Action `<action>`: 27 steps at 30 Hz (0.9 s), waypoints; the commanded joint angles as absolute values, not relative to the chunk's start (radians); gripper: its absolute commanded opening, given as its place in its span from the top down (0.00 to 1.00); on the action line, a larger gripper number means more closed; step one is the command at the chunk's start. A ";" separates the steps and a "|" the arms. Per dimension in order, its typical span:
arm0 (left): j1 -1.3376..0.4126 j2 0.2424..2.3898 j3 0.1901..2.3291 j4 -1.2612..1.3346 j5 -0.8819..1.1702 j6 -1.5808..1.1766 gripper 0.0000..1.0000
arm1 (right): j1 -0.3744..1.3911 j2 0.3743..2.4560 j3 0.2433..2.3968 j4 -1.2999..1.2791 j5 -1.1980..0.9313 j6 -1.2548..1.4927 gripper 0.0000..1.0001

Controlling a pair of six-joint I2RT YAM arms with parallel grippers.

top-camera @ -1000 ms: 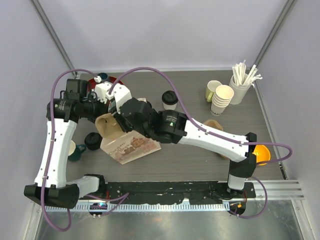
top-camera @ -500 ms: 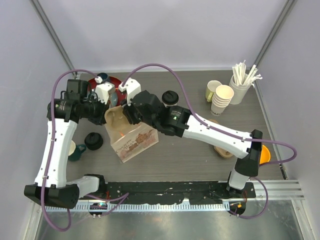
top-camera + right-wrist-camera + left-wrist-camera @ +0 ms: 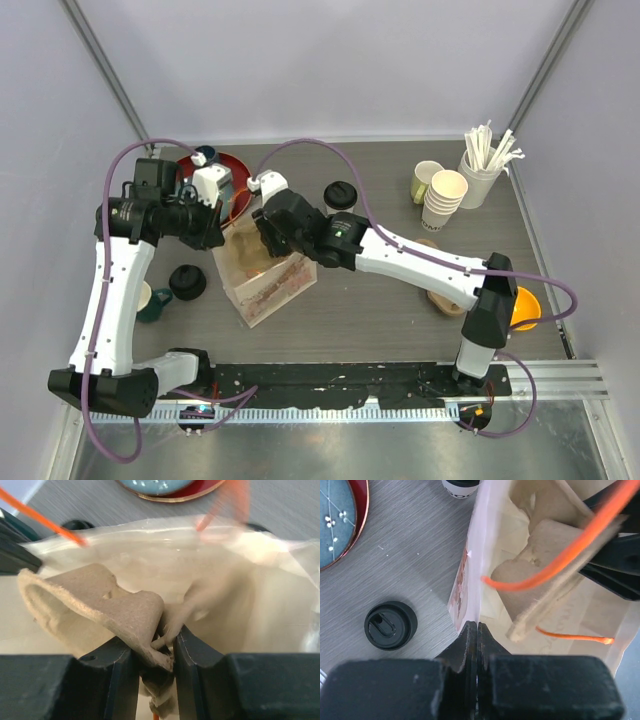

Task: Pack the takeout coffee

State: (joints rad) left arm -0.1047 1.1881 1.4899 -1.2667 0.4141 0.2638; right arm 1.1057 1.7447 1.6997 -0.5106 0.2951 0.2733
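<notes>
One cream cup with a black lid stands right of the printed paper bag. A loose black lid lies left of it and also shows in the left wrist view. My left gripper is shut on the bag's rim and holds it open. My right gripper reaches into the bag's mouth, shut on a brown pulp cup carrier. The carrier sits tilted inside the bag, whose orange cord handles cross over it.
A red plate lies behind the bag. A teal cup stands at the far left. At the back right are a yellow-green mug, a stack of bare cups and a holder of sticks. A second pulp carrier and an orange bowl lie on the right.
My right gripper has carried the pulp carrier from above the bag's left side down into its mouth. The bag now stands more upright and open. My left gripper kept its hold.
</notes>
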 commanded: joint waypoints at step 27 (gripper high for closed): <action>-0.112 1.138 1.428 -1.023 0.387 -0.040 1.00 | 1.177 1.899 1.700 -0.864 0.390 0.325 0.59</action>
